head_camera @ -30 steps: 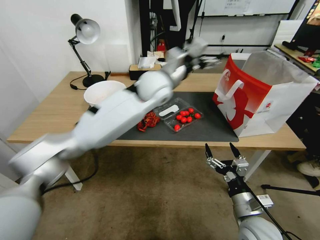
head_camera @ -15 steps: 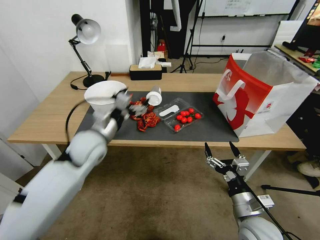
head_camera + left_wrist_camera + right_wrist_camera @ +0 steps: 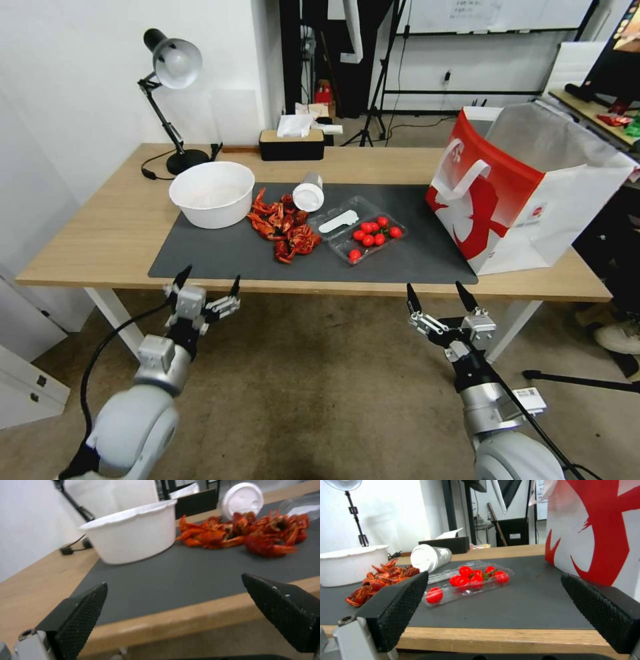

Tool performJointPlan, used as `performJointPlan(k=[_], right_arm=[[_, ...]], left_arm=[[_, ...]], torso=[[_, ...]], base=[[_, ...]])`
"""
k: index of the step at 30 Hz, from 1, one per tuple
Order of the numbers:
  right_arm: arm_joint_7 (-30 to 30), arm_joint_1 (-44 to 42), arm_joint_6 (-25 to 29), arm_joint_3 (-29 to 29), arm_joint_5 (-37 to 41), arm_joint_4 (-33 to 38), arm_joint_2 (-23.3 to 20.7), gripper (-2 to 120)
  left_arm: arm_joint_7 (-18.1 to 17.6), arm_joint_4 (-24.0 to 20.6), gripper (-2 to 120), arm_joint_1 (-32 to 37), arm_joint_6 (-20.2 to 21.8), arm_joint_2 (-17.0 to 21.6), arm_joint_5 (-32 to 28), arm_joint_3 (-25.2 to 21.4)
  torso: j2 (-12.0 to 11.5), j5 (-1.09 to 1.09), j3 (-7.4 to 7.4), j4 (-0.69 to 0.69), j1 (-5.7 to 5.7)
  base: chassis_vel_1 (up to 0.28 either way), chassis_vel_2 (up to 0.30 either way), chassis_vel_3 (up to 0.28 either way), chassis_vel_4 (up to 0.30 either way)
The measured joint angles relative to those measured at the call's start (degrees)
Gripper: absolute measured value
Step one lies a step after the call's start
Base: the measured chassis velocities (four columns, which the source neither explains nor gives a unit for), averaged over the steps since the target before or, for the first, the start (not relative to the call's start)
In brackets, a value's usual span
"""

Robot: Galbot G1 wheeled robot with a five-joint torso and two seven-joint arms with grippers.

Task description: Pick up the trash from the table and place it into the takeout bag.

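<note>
Below the table (image 3: 100, 233) edge our left gripper (image 3: 205, 295) hangs spread and empty; crayfish shells (image 3: 283, 227) lie beyond its fingertips. Our right gripper (image 3: 437, 301) also gapes, the takeout bag (image 3: 527, 193) beyond-right. Between picks, we judge; next, stay back.

The takeout bag (image 3: 527, 193) is cut by the right wrist view's edge, so there it shows a slice of red-and-white front and part of a handle but no rim. From the head view its silvery inside is visible near the top alone; whatever lies at the bottom is hidden. The left wrist view is soft, leaving the red crayfish shells (image 3: 253, 533) a smear without clear limbs, and it crops the clear plastic tray (image 3: 300, 503) to one corner. The lidded white cup (image 3: 309, 191) lies on its side (print unreadable). The white bowl (image 3: 212, 193) holds something too faint to name.
</note>
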Motion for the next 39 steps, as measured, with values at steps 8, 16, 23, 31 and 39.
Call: performJointPlan(k=[8,16,23,31,39], right_arm=[[0.0,-0.1,-0.2,0.0,0.0,0.1,0.1,100],[0.1,0.0,-0.2,0.0,0.0,0.1,0.2,100],[0.1,0.2,-0.3,0.1,0.0,0.0,0.1,100],[0.2,0.3,-0.3,0.1,0.0,-0.1,0.1,100],[0.2,-0.3,-0.3,0.1,0.0,0.3,0.1,100]], left_arm=[[-1.2,1.0,100,1.8,-1.2,-1.8,0.1,0.7],[-1.3,1.2,100,1.0,-1.1,-2.0,-0.2,1.2],[-1.3,1.6,100,0.8,-1.0,-2.1,-0.5,1.3],[-1.3,1.7,100,0.6,-0.9,-1.9,-0.9,1.2],[-2.7,-4.0,100,-2.0,5.4,1.2,-7.9,1.6]], torso=[[0.0,0.0,0.0,0.0,0.0],[0.0,0.0,0.01,0.0,0.01],[0.0,-0.01,0.01,0.0,0.01],[0.0,-0.01,0.01,0.01,0.01],[0.0,0.0,0.01,0.02,0.0]], base=[[0.0,0.0,0.0,0.0],[0.0,0.0,0.0,0.0],[0.0,0.0,0.0,0.0],[0.0,0.0,0.0,0.0],[0.0,0.0,0.0,0.0]])
